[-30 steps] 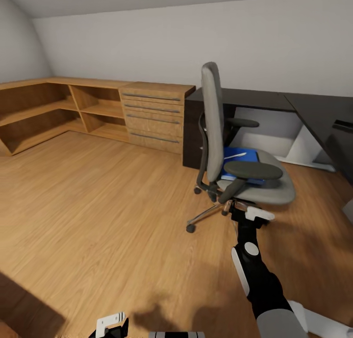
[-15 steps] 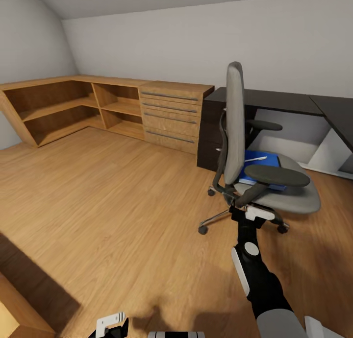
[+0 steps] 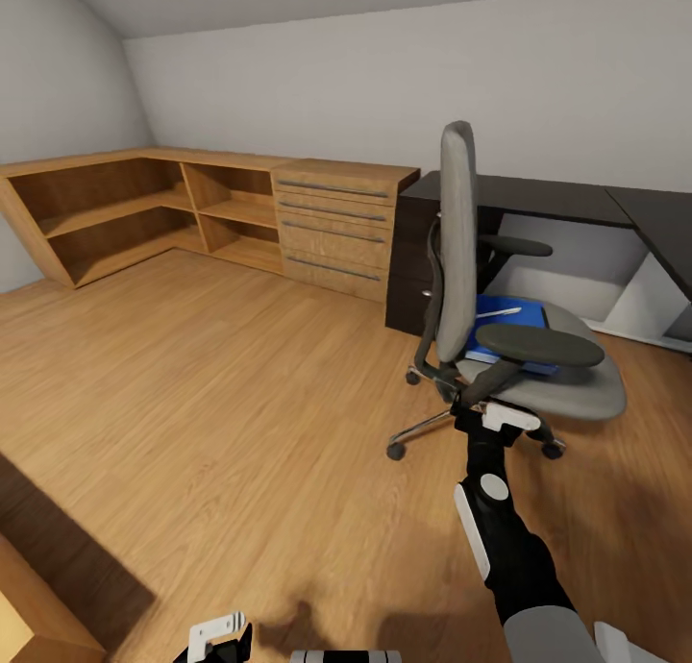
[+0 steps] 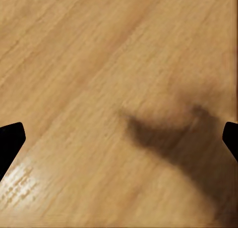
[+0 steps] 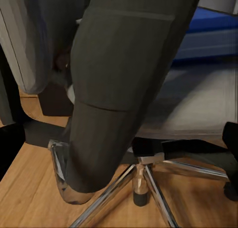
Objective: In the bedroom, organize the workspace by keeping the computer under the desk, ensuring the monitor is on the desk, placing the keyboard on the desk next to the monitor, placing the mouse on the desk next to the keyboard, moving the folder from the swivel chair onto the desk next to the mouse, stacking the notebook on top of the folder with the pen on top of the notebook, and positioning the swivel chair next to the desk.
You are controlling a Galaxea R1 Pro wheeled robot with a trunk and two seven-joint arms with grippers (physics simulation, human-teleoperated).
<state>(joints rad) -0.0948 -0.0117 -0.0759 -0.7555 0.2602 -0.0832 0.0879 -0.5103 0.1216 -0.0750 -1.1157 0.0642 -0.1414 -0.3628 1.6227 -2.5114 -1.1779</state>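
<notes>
The grey swivel chair (image 3: 459, 250) stands on the floor in front of the black desk (image 3: 538, 195), its side turned to me. On its seat lies the blue folder (image 3: 519, 317) with the white pen (image 3: 500, 311) on top. My right gripper (image 3: 488, 415) is open just below the near armrest (image 3: 538, 344). The right wrist view shows the dark armrest post (image 5: 124, 84) and chrome base (image 5: 144, 178) close ahead of the right gripper (image 5: 119, 143). My left gripper (image 3: 219, 634) hangs low, and the left gripper (image 4: 119, 139) is open over bare floor. Monitor, keyboard, mouse, computer and notebook are out of view.
A light wooden drawer unit (image 3: 336, 226) adjoins the desk's left end, and an L-shaped open wooden shelf (image 3: 125, 211) runs along the wall to the left. A wooden furniture corner (image 3: 29, 625) juts in at the bottom left. Wide wooden floor (image 3: 221, 384) lies left of the chair.
The whole view swung left over the second, so the camera moved. In the last half second the chair shifted very slightly left. Both grippers keep their places in the picture.
</notes>
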